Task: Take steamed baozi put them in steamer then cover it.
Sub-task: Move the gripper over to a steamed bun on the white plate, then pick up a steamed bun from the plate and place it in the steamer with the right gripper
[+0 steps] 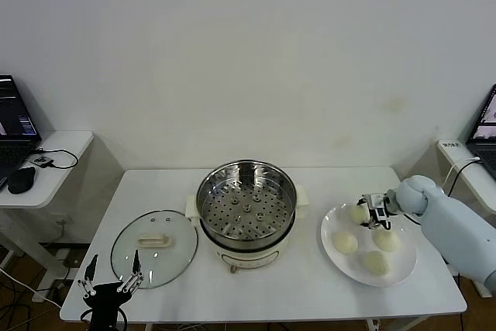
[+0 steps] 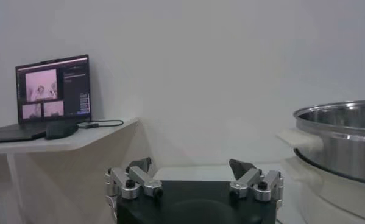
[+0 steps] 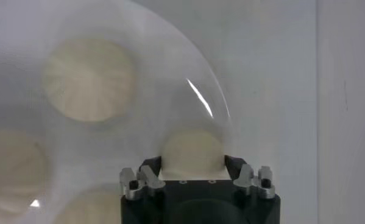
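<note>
Four baozi (image 1: 377,263) on white plate (image 1: 406,275), right of steamer (image 1: 246,201). Right gripper (image 1: 369,213) fingers clamp the rear-left bun (image 1: 357,212). Left gripper (image 1: 113,270) fingers wide, near cover (image 1: 153,248) on bench (image 1: 155,184).

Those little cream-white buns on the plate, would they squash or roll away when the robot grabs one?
Probably soft: the round cream-white bun between the right gripper fingers looks smooth and puffy, so a hard squeeze might dent it. Being domed, it could roll if nudged, though the flat white plate looks rimmed. It likely weighs little for its size.
</note>
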Robot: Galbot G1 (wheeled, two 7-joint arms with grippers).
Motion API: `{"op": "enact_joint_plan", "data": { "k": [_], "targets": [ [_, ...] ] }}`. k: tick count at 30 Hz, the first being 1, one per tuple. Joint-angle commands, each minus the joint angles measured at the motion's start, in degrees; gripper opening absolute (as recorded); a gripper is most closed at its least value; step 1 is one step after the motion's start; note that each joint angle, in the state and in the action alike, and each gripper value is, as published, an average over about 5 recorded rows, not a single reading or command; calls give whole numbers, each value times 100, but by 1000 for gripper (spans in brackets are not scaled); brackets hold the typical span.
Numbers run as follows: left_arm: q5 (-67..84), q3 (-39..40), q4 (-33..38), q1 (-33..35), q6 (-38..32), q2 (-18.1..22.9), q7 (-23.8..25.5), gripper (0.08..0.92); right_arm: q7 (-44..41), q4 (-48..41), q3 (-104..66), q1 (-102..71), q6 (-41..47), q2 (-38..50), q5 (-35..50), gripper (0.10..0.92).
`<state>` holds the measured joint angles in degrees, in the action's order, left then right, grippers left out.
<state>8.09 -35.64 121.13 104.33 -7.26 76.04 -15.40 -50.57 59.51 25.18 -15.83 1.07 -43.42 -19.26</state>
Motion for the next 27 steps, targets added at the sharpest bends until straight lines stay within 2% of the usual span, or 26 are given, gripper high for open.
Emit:
{"op": "enact_joint_plan", "data": {
  "k": [1,10,17,21,27],
  "targets": [
    [1,-9,14,13,-7,-6,-13,823,-91,222,175,117,54,170,149,613],
    [3,7,13,15,-25,-22,-18,823,-152,1200,499,497,206,982,731,594],
    [38,28,-1,-29,-21,-78,-17,823,-162,1994,1629,1936,277,1591,1623,595],
    [49,83,-17,-81,-21,-99,-16,823,-123,2190,2337,3065,310,1457,2267,599],
    [74,117,-33,-134,-25,-141,-18,823,27,2379,3416,4399,337,717,3027,602]
  ]
}}
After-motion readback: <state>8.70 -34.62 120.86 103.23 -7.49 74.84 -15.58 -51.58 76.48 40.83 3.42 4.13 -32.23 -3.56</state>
